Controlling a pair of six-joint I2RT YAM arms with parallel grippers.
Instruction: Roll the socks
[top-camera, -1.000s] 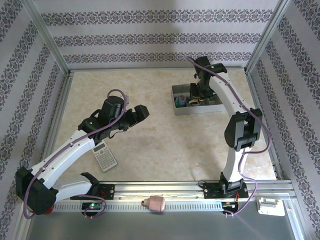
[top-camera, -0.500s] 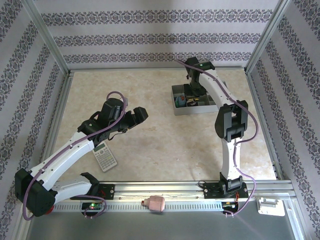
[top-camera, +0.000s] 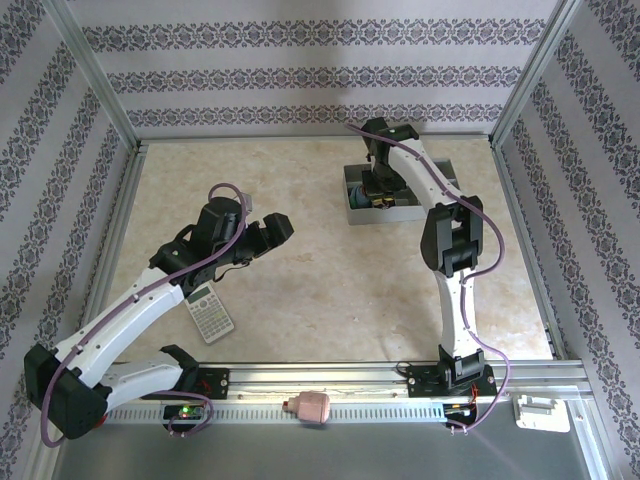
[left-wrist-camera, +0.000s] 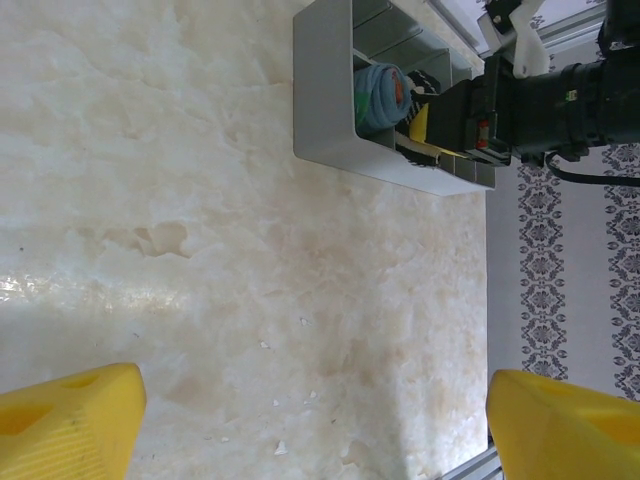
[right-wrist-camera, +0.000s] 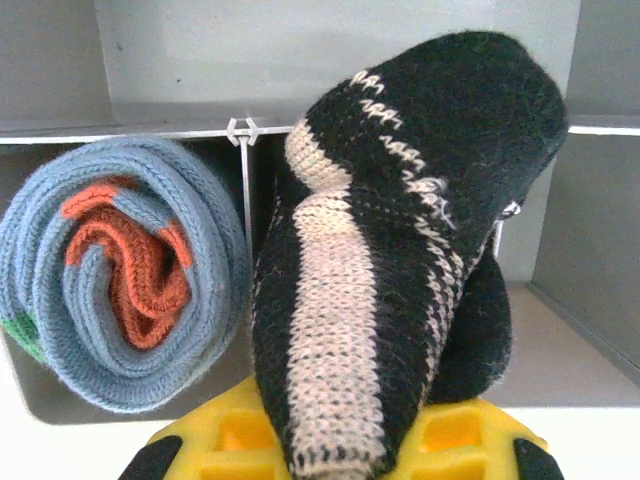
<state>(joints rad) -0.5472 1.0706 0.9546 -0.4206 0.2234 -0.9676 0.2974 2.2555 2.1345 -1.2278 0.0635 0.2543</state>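
Top cam overhead, wrist cams close; tray (left-wrist-camera: 320, 90) shared

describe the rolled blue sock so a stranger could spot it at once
Find the grey divided tray at the far right of the table. In its left end compartment sits the blue sock, rolled into a tight spiral. Its orange centre sets it apart from the black-and-white sock beside it.

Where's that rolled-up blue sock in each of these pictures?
Top view: the blue sock sits upper right of centre, at the left end of the grey tray.
Left wrist: the sock is at the top, right of centre, in the tray's end compartment.
Right wrist: the sock is on the left, beside the black-and-white sock.
Shared landmark: the tray.
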